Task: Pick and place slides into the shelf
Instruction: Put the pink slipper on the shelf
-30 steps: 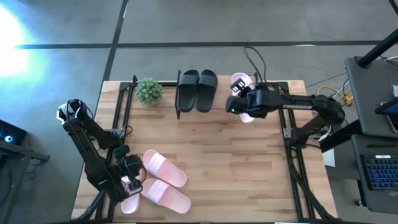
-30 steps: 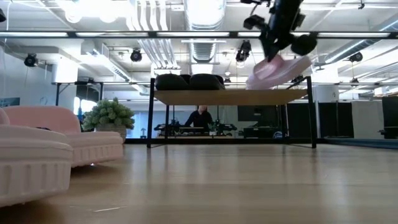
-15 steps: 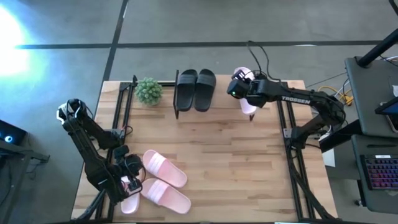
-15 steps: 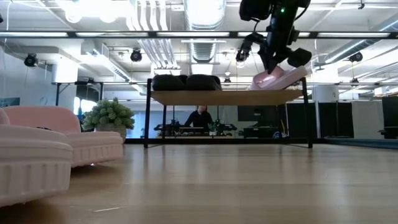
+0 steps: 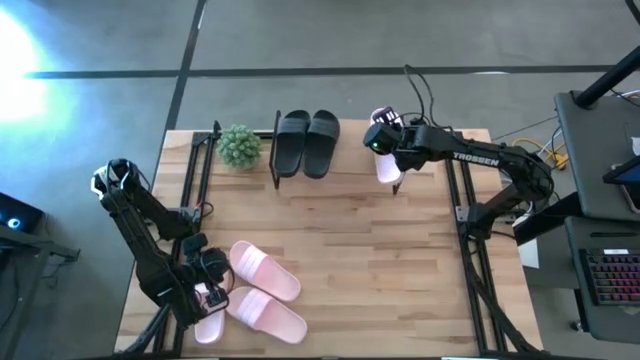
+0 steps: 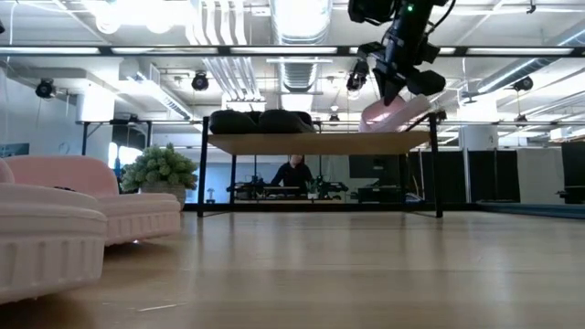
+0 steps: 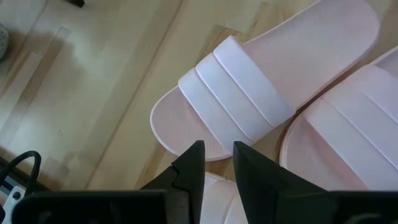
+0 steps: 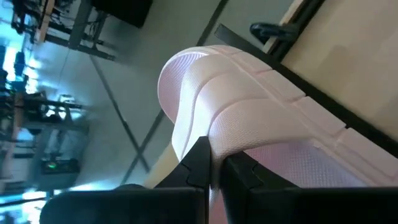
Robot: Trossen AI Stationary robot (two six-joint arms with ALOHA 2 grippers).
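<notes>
Placing: right gripper (image 5: 388, 160), jaws pinching a pale pink slide sandal (image 6: 395, 113), tilted over the wooden-topped shelf (image 6: 320, 143); level it, then release.

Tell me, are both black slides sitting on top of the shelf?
Yes, the two black slides lie side by side on the shelf, at its left end in the high view.
</notes>
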